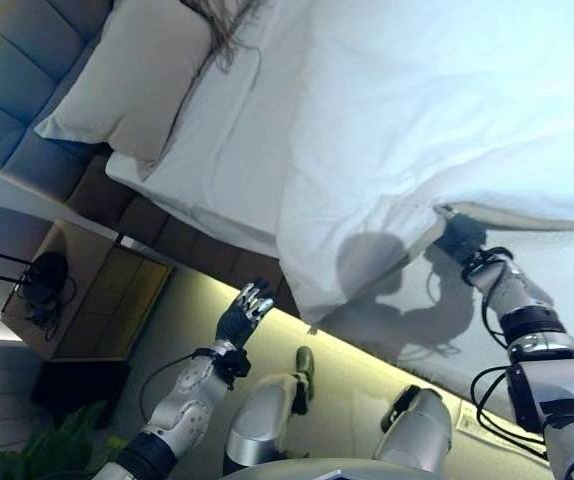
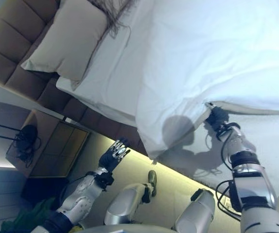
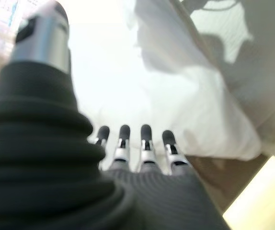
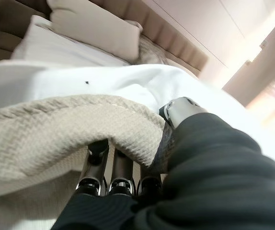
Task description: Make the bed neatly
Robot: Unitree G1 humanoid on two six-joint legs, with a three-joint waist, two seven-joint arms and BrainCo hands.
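At duvet [image 1: 447, 110] edge, right robot hand [image 1: 461, 240] pinching fabric.

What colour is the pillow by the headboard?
The pillow is beige, clearest in the right eye view.

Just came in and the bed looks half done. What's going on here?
The robot is making the bed. Its right hand grips the edge of the white duvet, fingers tucked under the beige woven blanket. Its left hand hangs open beside the bed, holding nothing. The duvet is rumpled, short of the pillow.
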